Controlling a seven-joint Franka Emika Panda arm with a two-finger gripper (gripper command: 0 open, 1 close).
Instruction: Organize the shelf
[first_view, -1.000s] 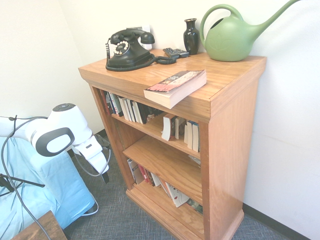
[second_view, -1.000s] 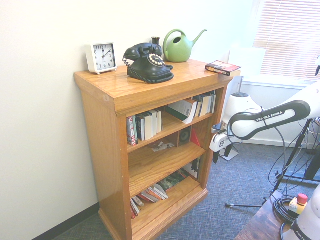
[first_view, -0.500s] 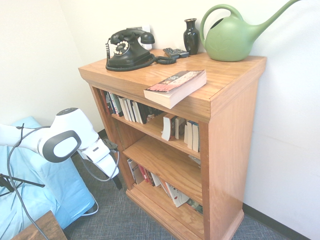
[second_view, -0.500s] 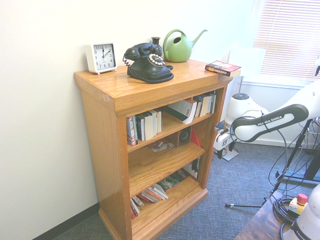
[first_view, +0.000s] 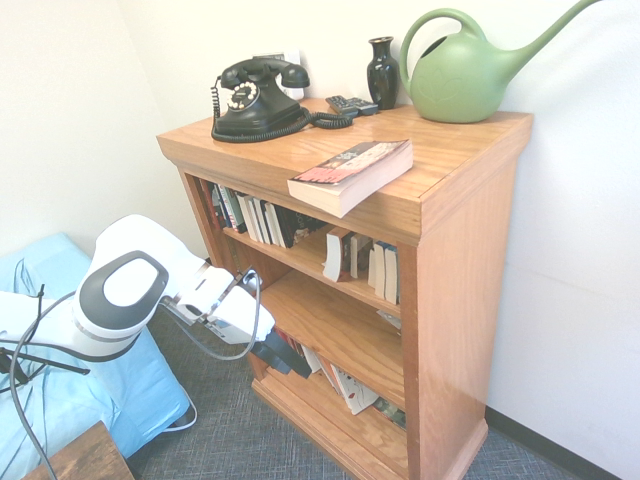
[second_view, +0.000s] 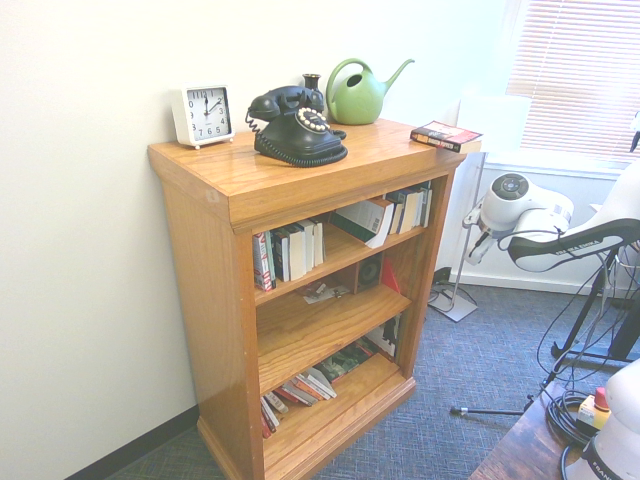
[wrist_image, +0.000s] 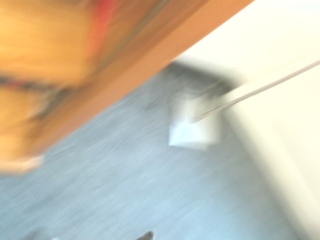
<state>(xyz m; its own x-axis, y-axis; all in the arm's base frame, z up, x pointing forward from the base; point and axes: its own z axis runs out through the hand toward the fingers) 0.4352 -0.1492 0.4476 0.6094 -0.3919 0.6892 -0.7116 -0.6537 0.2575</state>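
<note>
In front of the shelf's (first_view: 450, 300) lower tiers, the gripper (first_view: 285, 358) points slantwise down toward the bottom row of books (first_view: 330, 375), its dark fingers spread apart and holding nothing. Behind it the white wrist and forearm (first_view: 215, 305) rise back to a rounded elbow joint (first_view: 125, 290) at the picture's left, above a blue cloth (first_view: 120, 390). The wrist view is blurred: orange wood and grey carpet show.

The shelf stands against the white wall on grey carpet. Its top bears a black dial telephone (first_view: 255, 98), a dark vase (first_view: 382, 70), a green watering can (first_view: 470, 70) and a paperback (first_view: 352, 174) that overhangs the front edge; the second exterior view adds a white clock (second_view: 204, 114).
</note>
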